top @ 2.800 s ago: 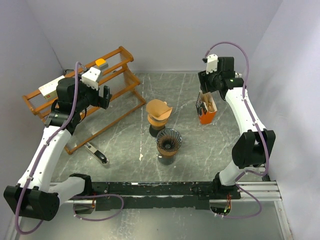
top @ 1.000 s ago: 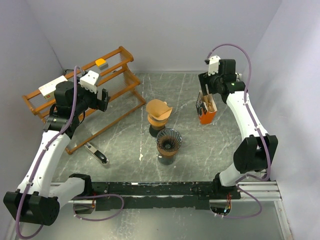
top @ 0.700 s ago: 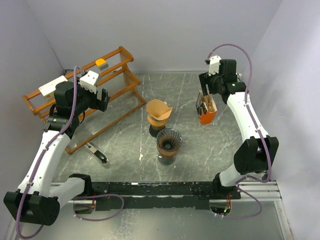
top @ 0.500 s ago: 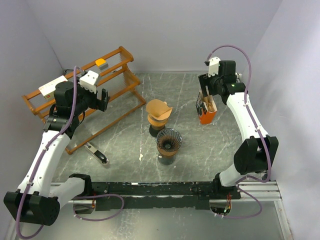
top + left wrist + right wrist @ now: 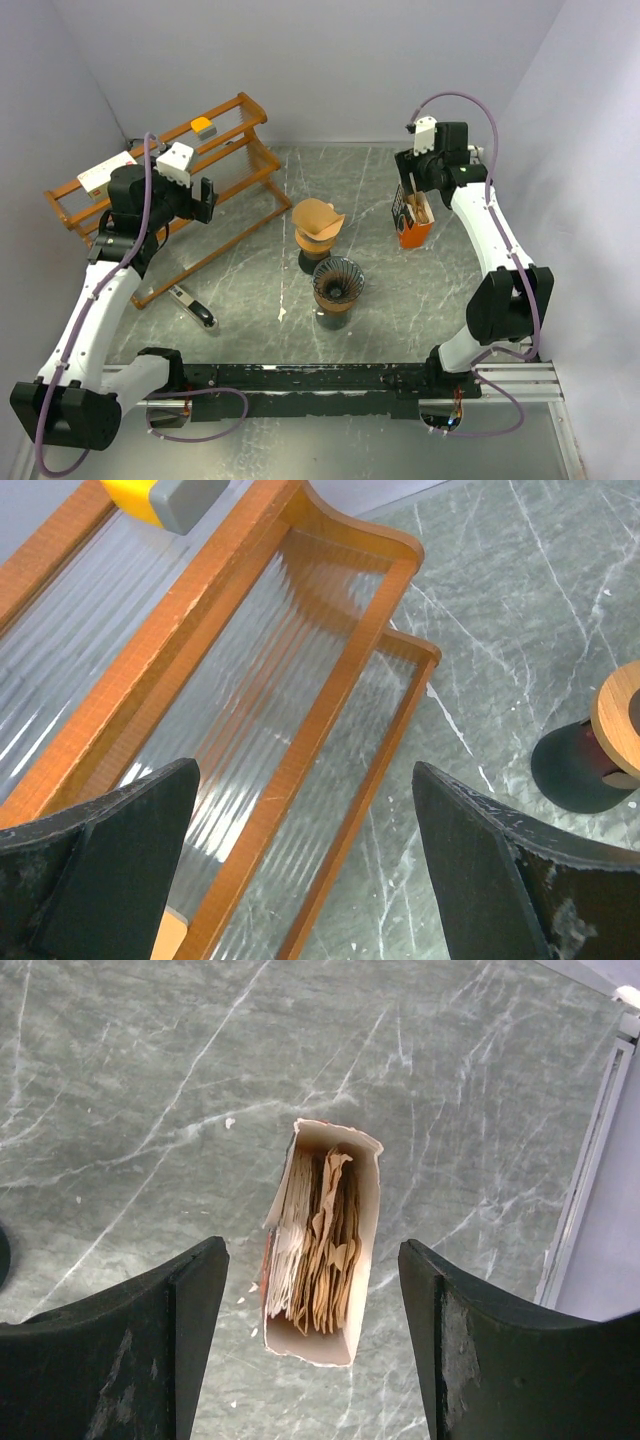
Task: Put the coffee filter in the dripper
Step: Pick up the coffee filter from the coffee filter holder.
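Right gripper [image 5: 310,1252], spread wide, hovers directly over the boxed coffee filters [image 5: 322,1270]

A wooden rack [image 5: 232,105] stands at 10 o'clock on the grey marbled desk [image 5: 240,290], its shelves made of ribbed clear panels [image 5: 250,670]. A yellow-and-grey block [image 5: 203,125] lies at its far end and a white block [image 5: 103,172] at its near end. At 8 o'clock on the desk lies a black-handled tool [image 5: 193,308], with a white scrap [image 5: 281,314] to its right.
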{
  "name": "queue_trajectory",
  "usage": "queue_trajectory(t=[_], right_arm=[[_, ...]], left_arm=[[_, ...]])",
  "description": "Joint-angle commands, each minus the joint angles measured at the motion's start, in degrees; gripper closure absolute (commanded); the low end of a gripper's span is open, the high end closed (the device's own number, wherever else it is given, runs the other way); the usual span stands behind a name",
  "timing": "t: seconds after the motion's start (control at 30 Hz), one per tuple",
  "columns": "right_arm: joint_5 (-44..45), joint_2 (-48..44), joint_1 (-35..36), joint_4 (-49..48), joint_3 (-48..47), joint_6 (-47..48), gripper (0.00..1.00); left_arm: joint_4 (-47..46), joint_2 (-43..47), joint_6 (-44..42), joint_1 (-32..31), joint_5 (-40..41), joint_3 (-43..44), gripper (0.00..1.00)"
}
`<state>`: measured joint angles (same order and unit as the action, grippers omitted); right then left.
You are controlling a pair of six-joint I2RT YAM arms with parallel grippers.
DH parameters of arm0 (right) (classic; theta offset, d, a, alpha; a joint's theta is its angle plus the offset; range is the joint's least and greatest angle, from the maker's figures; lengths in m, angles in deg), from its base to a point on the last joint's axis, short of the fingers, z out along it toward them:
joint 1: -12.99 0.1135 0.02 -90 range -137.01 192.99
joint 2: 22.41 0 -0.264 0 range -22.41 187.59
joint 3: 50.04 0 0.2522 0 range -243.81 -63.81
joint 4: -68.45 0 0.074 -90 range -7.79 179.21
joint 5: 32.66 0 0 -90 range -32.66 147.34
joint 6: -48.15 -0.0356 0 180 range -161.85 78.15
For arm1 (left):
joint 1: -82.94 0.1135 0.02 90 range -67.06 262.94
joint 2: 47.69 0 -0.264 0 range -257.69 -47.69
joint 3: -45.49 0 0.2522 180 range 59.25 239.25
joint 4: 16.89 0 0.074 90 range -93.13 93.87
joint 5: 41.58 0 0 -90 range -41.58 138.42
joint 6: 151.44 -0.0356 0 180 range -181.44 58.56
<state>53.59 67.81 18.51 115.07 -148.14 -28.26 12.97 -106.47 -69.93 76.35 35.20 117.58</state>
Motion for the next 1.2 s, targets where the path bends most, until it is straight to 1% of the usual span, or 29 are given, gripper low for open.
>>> queue_trajectory(t=[0.0,0.23,0.33,0.4,0.5,0.57,0.67,1.17], right_arm=[[-1.6,0.6,-0.1,-0.3,-0.9,1.2,0.30],[-1.3,0.3,-0.1,-0.8,-1.8,0.9,0.29],[-0.1,1.2,-0.1,-0.9,-2.5,0.9,0.35],[0.2,2.2,-0.2,-0.7,-3.2,1.0,0.36],[-0.3,4.0,-0.1,0.7,-4.6,1.6,0.41],[0.3,5.4,-0.2,1.1,-5.6,2.2,0.46],[1.2,6.4,-0.3,1.6,-5.9,3.1,0.49],[0.4,4.7,-3.1,3.3,-3.3,5.8,0.53]], left_arm=[[-2.3,0.7,1.8,1.5,-0.2,0.3,0.01],[-1.7,0.1,2.1,2.5,0.5,1.3,0.01],[-1.5,0.3,2.4,2.8,-0.3,0.8,0.00],[-2.1,1.3,2.3,2.9,-1.1,-0.3,0.00],[-3.2,2.2,2.0,3.0,-1.6,-1.4,0.00],[-3.3,1.9,1.9,3.0,-1.4,-1.5,0.00],[-3.2,1.9,1.7,3.2,-1.6,-1.7,0.00],[-3.8,3.9,1.0,3.6,-1.8,-2.9,0.00]])
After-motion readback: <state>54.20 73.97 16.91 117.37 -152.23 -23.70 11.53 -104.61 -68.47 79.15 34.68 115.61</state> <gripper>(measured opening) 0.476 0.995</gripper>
